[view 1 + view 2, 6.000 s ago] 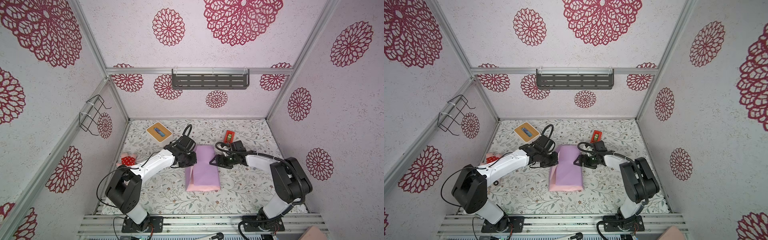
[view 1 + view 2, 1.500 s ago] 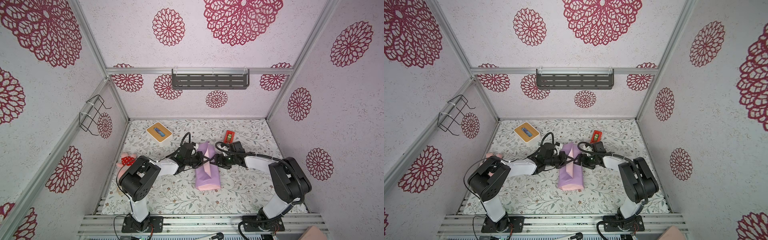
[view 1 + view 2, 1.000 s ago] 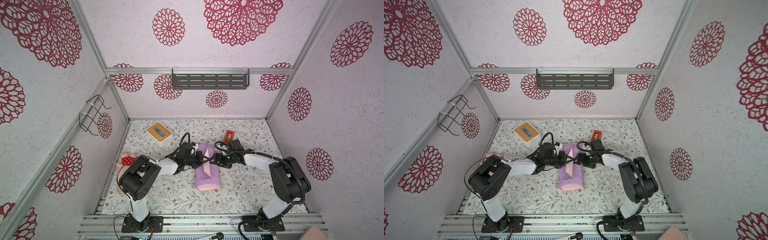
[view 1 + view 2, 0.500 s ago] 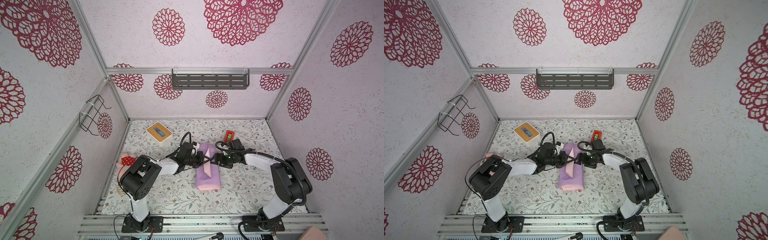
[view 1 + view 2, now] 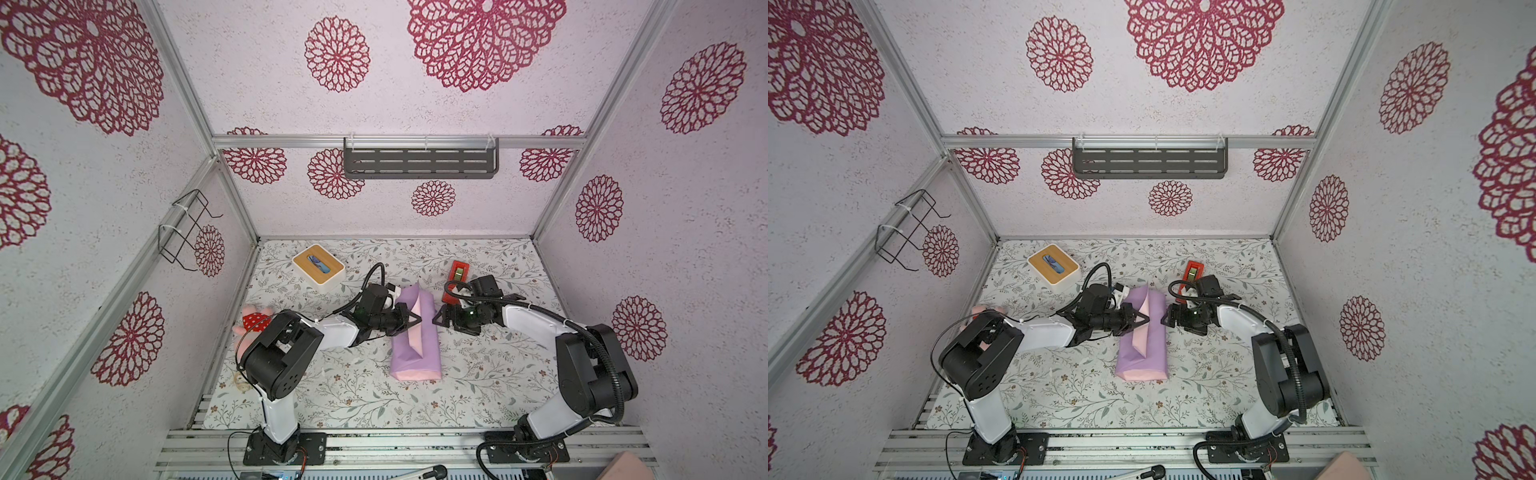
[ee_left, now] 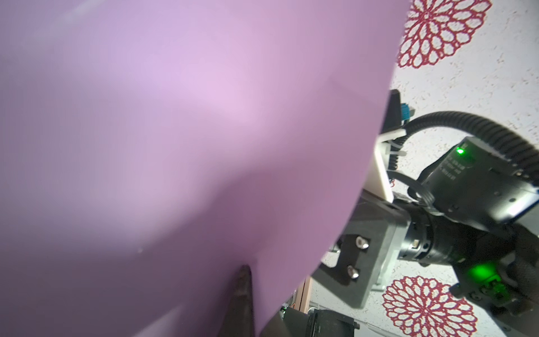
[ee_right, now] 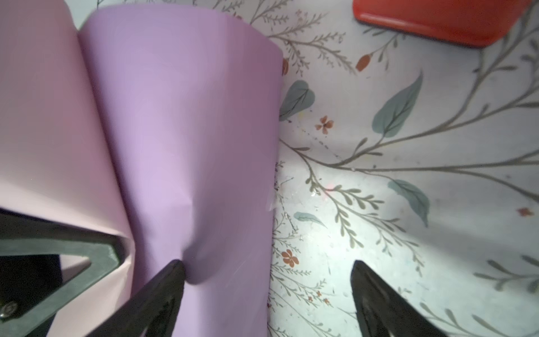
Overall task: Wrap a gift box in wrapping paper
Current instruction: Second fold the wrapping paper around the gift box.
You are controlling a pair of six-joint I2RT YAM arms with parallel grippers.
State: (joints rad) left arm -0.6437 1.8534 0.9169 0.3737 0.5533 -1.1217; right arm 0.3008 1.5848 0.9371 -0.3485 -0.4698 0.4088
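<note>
The wrapping paper (image 5: 415, 345) lies folded into a long lilac bundle in the middle of the floral table; the same bundle (image 5: 1144, 353) appears in both top views. One flap stands up along its top and shows its pale pink face (image 7: 43, 116). The gift box is hidden under the paper. My left gripper (image 5: 415, 320) reaches in from the left, shut on that raised flap; only one finger (image 6: 242, 291) shows in the left wrist view, the rest is behind lilac paper. My right gripper (image 7: 268, 271) is open on the bundle's right side. One of its fingers (image 7: 172, 280) dents the lilac wall, the other hangs over the table.
A white box with a wooden slotted top (image 5: 318, 270) stands at the back left. A red tape dispenser (image 5: 456, 280) lies just behind the right gripper. A pink and red plush toy (image 5: 253, 322) sits by the left wall. A dark shelf (image 5: 419, 162) hangs on the back wall.
Six seconds ago the bundle lay wider and flatter; the left gripper has since drawn the left flap up over it. In the last second the right gripper edged back to the right.
</note>
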